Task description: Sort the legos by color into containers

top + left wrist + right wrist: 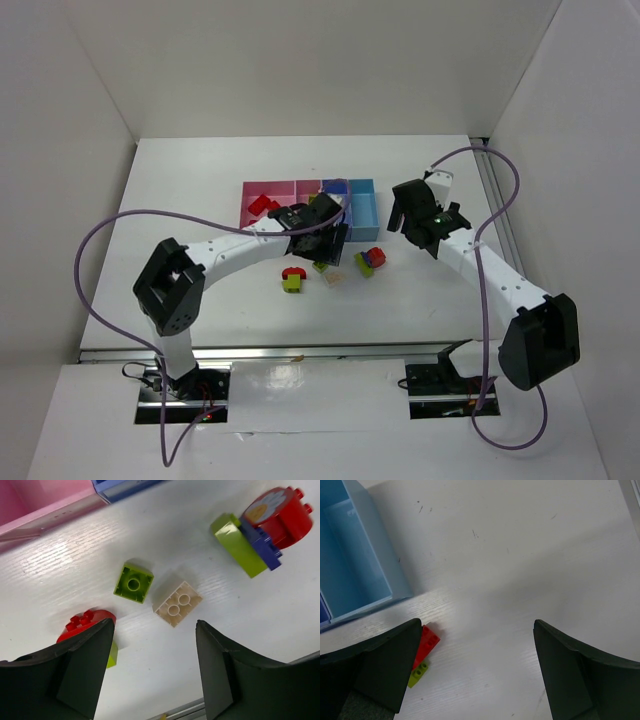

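White table (190, 185), your left gripper (154, 626) jaws apart, cream lego (178, 604) at 12 o'clock, green lego (133, 582) at 11, your right gripper (477, 625) wide apart, red lego (427, 642) at 9.

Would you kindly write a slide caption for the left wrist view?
Left gripper, jaws open, aimed at a cream brick and a lime brick lying apart on the table.

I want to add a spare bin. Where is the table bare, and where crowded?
Bare: left of the containers to the table edge, and right of them beneath the right gripper. Crowded: legos in front, under the left gripper.
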